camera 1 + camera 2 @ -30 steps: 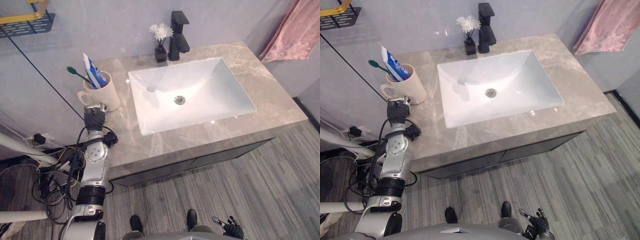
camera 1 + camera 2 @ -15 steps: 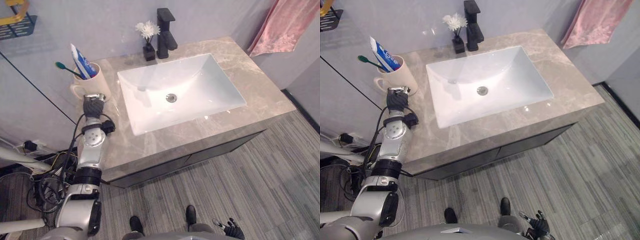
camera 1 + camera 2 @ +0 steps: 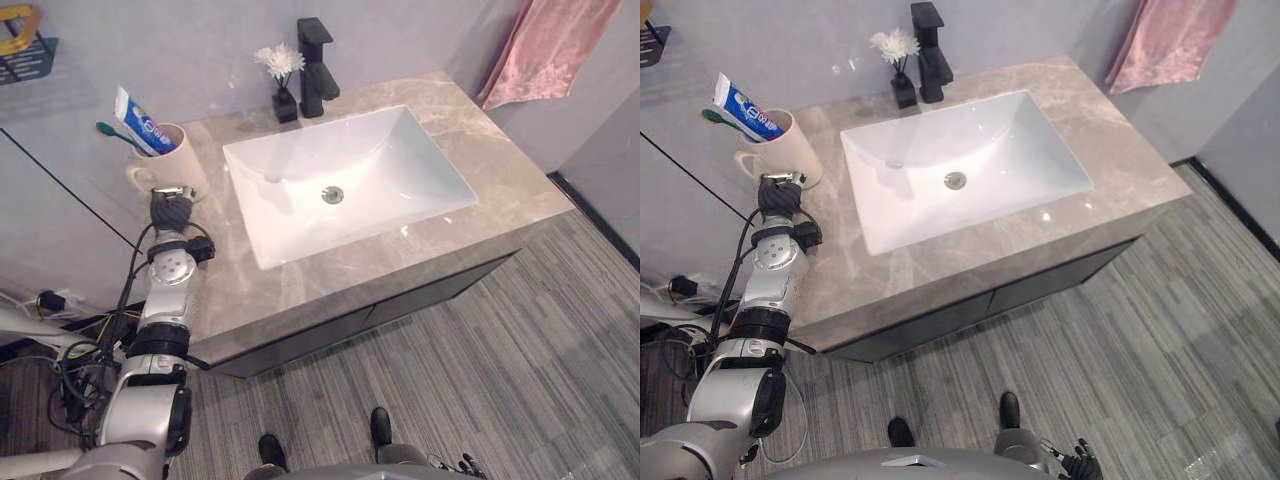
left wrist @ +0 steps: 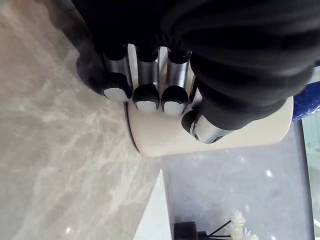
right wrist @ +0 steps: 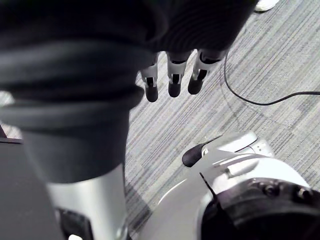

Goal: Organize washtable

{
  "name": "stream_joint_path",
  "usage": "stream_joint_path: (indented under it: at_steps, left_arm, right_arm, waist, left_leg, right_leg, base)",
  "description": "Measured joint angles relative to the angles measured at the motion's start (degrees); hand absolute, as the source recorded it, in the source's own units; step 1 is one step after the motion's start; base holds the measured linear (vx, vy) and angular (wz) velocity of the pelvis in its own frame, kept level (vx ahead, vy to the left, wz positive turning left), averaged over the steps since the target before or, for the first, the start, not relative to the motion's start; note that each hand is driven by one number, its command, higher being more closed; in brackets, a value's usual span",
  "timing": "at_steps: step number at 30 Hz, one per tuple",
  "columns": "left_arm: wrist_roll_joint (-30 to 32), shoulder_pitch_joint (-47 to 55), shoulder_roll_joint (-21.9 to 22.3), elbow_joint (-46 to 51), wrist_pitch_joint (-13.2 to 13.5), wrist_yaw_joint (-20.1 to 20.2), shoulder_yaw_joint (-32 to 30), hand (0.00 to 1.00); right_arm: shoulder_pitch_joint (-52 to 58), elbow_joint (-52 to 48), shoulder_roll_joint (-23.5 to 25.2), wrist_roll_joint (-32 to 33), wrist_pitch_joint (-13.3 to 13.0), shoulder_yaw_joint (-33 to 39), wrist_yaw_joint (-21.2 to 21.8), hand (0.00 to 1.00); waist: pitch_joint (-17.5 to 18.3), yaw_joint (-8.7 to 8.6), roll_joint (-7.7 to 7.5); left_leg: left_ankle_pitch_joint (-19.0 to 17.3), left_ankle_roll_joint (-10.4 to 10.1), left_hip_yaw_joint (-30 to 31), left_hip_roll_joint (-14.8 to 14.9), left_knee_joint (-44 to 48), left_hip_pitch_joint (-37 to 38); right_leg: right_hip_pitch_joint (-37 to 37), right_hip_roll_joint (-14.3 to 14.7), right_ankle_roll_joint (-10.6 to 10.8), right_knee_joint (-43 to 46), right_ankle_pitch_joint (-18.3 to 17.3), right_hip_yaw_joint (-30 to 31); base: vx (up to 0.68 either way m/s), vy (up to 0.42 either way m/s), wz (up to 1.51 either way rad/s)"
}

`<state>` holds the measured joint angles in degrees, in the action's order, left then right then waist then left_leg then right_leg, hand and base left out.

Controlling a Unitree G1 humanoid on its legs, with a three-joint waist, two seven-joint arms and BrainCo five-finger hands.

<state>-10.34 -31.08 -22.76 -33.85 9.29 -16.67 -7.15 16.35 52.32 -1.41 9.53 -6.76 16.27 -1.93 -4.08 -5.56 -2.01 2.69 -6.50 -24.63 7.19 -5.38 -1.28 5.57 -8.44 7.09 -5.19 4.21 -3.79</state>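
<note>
A cream mug (image 3: 176, 166) stands at the far left of the grey marble washtable (image 3: 500, 180). In it are a blue-and-white toothpaste tube (image 3: 140, 108) and a green toothbrush (image 3: 112, 132). My left hand (image 3: 171, 212) is above the counter just in front of the mug, closed. In the left wrist view its curled fingers (image 4: 147, 95) reach the foot of the mug (image 4: 165, 140); I cannot tell whether they touch it. My right hand (image 5: 172, 75) hangs low over the floor, its fingers relaxed and holding nothing.
A white rectangular sink (image 3: 400, 150) takes up the middle of the counter. A black faucet (image 3: 315, 68) and a small black vase of white flowers (image 3: 283, 98) stand behind it. A pink towel (image 3: 545, 50) hangs at the right, and a wire shelf (image 3: 20, 45) is on the left wall.
The whole picture has shifted, so the camera has moved. My left hand stays by the mug's foot, and the things on the counter have not moved.
</note>
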Motion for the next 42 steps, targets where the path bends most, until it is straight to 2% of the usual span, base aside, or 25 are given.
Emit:
stream_joint_path:
  at_steps: [5,8,13,15,16,18,20,22,25,28,29,31,32,34,35,37,40,41,42]
  left_arm:
    - [-0.2,6.9,1.9,12.4,0.6,1.5,1.8,1.0]
    - [-0.5,13.4,3.9,24.1,1.6,2.8,3.1,1.0]
    - [-2.3,26.0,9.6,42.8,5.5,6.2,2.1,1.0]
    - [-2.7,29.2,11.3,46.2,7.0,7.2,1.1,1.0]
    - [-2.9,32.2,13.6,48.2,7.7,7.6,-1.2,1.0]
    - [-3.1,34.3,14.9,48.8,8.1,7.7,-2.8,1.0]
    - [-3.6,37.5,16.0,48.4,8.6,7.4,-5.4,1.0]
    - [-3.6,39.7,16.0,46.0,8.8,7.1,-8.1,1.0]
    - [-2.6,43.1,17.2,36.2,8.6,4.8,-14.4,1.0]
    - [-1.6,44.3,18.4,23.8,6.7,2.8,-17.0,1.0]
    - [-1.6,44.6,18.4,21.2,6.2,2.5,-17.2,1.0]
    - [-1.3,44.7,18.5,8.9,4.2,2.4,-18.0,1.0]
    - [-0.5,44.7,18.5,5.6,3.6,2.4,-18.4,1.0]
    - [0.0,44.6,18.6,-6.6,1.7,2.8,-19.1,1.0]
    - [0.0,44.6,18.7,-9.5,1.3,3.1,-19.1,1.0]
    - [-0.3,44.6,19.4,-19.3,-0.4,5.3,-19.5,1.0]
    - [-0.5,44.6,20.8,-25.8,-2.4,7.8,-19.7,1.0]
    - [-0.4,44.6,21.1,-26.8,-3.1,8.8,-19.6,0.0]
    - [-0.4,44.7,21.1,-27.0,-4.0,9.8,-19.7,0.0]
  right_arm:
    - [0.0,0.0,0.0,0.0,0.0,0.0,0.0,0.0]
    - [0.0,0.1,-0.1,0.0,0.0,0.1,0.0,0.0]
    - [0.2,2.4,-0.6,0.1,-0.1,0.5,0.5,0.0]
    - [0.2,3.8,-0.9,0.1,-0.2,1.4,0.7,0.0]
    - [0.2,4.5,-1.1,0.5,-0.2,2.1,0.7,0.0]
    - [0.3,4.8,-1.1,0.5,-0.1,2.7,0.7,0.0]
    - [0.2,6.0,-1.8,0.5,-0.1,2.7,0.6,0.0]
    - [0.1,6.2,-1.9,0.5,-0.1,2.7,0.6,0.0]
    - [-0.5,6.3,-1.9,0.5,-0.1,2.5,0.4,0.0]
    - [-0.8,6.3,-1.8,0.5,-0.1,1.6,0.0,0.0]
    - [-1.0,6.3,-1.8,0.5,-0.1,1.4,0.0,0.0]
    - [-1.5,6.3,-1.4,0.5,0.0,1.1,-0.2,0.0]
    - [-1.7,6.3,-1.3,0.5,0.0,1.1,-0.3,0.0]
    - [-2.2,6.4,-0.7,0.5,0.0,1.1,-0.5,0.0]
    - [-2.3,6.5,-0.7,0.5,0.0,1.1,-0.5,0.0]
    - [-2.7,7.0,-0.6,0.5,0.5,1.4,-0.6,0.0]
    - [-4.0,9.0,-0.8,0.5,1.0,2.0,-0.6,0.0]
    - [-4.1,9.1,-0.8,0.4,1.1,2.1,-0.6,0.0]
    - [-4.1,9.1,-0.8,0.3,1.2,2.5,-0.6,0.0]
  waist:
    - [0.0,0.19,0.15]
    - [0.0,1.33,0.23]
    - [0.9,3.97,1.29]
    - [1.4,4.69,1.86]
    - [2.3,4.9,2.43]
    - [3.0,4.99,2.68]
    - [3.4,5.93,2.75]
    - [3.5,6.15,2.62]
    - [3.8,6.49,2.03]
    - [4.3,7.42,1.13]
    - [4.4,7.52,1.03]
    - [4.7,7.62,0.39]
    - [4.8,7.61,0.31]
    - [4.8,7.4,-0.39]
    - [4.7,7.38,-0.54]
    - [4.7,7.18,-0.66]
    - [4.7,6.4,-0.59]
    - [4.7,6.26,-0.59]
    - [4.6,6.25,-0.48]
  left_leg:
    - [0.1,0.1,1.6,-0.1,0.0,0.0]
    - [0.3,0.3,2.7,-0.2,0.0,0.0]
    - [0.9,0.5,6.0,-0.3,0.0,-0.5]
    - [1.1,0.5,6.9,-0.4,-0.1,-0.5]
    - [1.4,0.6,8.1,-0.4,-0.3,-1.0]
    - [1.6,0.6,8.9,-0.4,-0.3,-1.3]
    - [1.8,0.7,9.8,-0.3,-0.4,-1.2]
    - [2.1,0.8,10.9,-0.3,-0.4,-1.2]
    - [2.2,0.7,11.1,-0.2,-0.6,-0.1]
    - [2.2,0.7,11.2,-0.2,-0.6,0.6]
    - [2.1,0.6,11.2,-0.2,-0.6,0.7]
    - [1.8,0.4,11.2,-0.2,-0.6,1.2]
    - [1.8,0.4,11.1,-0.2,-0.6,1.3]
    - [1.3,0.6,11.1,-0.2,-0.6,1.9]
    - [1.2,0.6,11.1,-0.2,-0.6,2.0]
    - [1.1,0.4,10.9,-0.4,-0.6,2.3]
    - [0.9,0.2,10.8,-0.5,-0.6,2.9]
    - [0.8,0.1,10.7,-0.5,-0.6,3.2]
    - [0.5,0.0,10.3,-0.3,-0.6,3.9]
  right_leg:
    - [-0.9,-0.1,0.0,0.0,0.0,-2.3]
    - [-1.8,-0.2,-0.2,0.0,-0.2,-3.8]
    - [-3.4,-0.4,-0.3,0.0,-0.7,-6.8]
    - [-3.9,-0.5,-0.2,0.1,-0.9,-7.7]
    - [-3.9,-0.6,-0.1,0.8,-1.5,-8.7]
    - [-3.9,-0.6,-0.2,1.1,-1.8,-9.5]
    - [-4.3,-0.5,-0.3,1.8,-2.2,-10.4]
    - [-5.0,-0.5,-0.5,1.8,-2.3,-11.6]
    - [-6.2,-0.4,-1.2,1.6,-3.0,-12.5]
    - [-7.2,-0.4,-1.0,1.6,-3.2,-12.7]
    - [-7.3,-0.4,-1.0,1.5,-3.2,-12.7]
    - [-7.9,-0.5,-0.7,1.6,-3.6,-12.8]
    - [-7.9,-0.5,-0.6,1.6,-3.6,-12.8]
    - [-8.5,-0.5,-0.4,1.6,-4.0,-12.8]
    - [-8.6,-0.6,-0.4,1.6,-4.1,-12.8]
    - [-8.8,-0.7,-0.4,1.6,-4.1,-12.6]
    - [-9.2,-0.8,-0.4,1.7,-4.1,-12.4]
    - [-9.4,-0.7,-0.3,1.7,-4.1,-12.3]
    - [-9.7,-0.6,-0.2,1.7,-4.0,-11.8]
  base:
    - [0.01,-0.005,0.15]
    - [-0.01,-0.004,0.22]
    - [-0.02,-0.001,0.3]
    - [-0.03,-0.002,0.31]
    - [-0.03,-0.001,0.34]
    - [-0.03,0.001,0.31]
    - [-0.03,0.0,0.26]
    - [-0.04,-0.001,0.25]
    - [-0.04,0.001,0.1]
    - [-0.01,-0.002,0.03]
    - [0.0,0.0,0.0]
    - [0.0,0.0,0.0]
    - [0.0,0.0,0.0]
    - [0.0,0.0,0.0]
    - [0.0,0.0,0.0]
    - [0.04,-0.007,-0.03]
    - [0.05,-0.014,-0.03]
    - [0.06,-0.03,-0.09]
    - [0.06,-0.032,-0.21]
